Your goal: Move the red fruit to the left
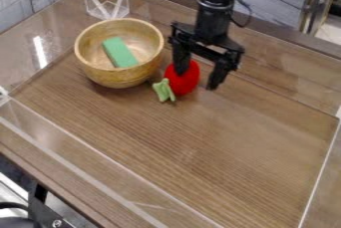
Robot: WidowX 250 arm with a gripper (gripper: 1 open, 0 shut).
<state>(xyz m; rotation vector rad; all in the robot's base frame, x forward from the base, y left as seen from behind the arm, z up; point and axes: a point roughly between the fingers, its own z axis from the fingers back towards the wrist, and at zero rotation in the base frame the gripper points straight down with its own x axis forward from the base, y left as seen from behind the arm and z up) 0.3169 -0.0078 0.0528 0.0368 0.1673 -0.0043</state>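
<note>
Beside the wooden bowl (119, 55), round red fruit (182, 78), green stem, gripper (202, 66) released

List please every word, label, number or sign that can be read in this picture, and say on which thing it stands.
None: no readable text appears on the wooden bowl, the green block, the red fruit, the hand or the table.

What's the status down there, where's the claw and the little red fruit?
Claw open, pointing down, straddling the red fruit. Fruit on the table, not lifted. Wooden bowl with green block close on the fruit's left, in the path.
</note>
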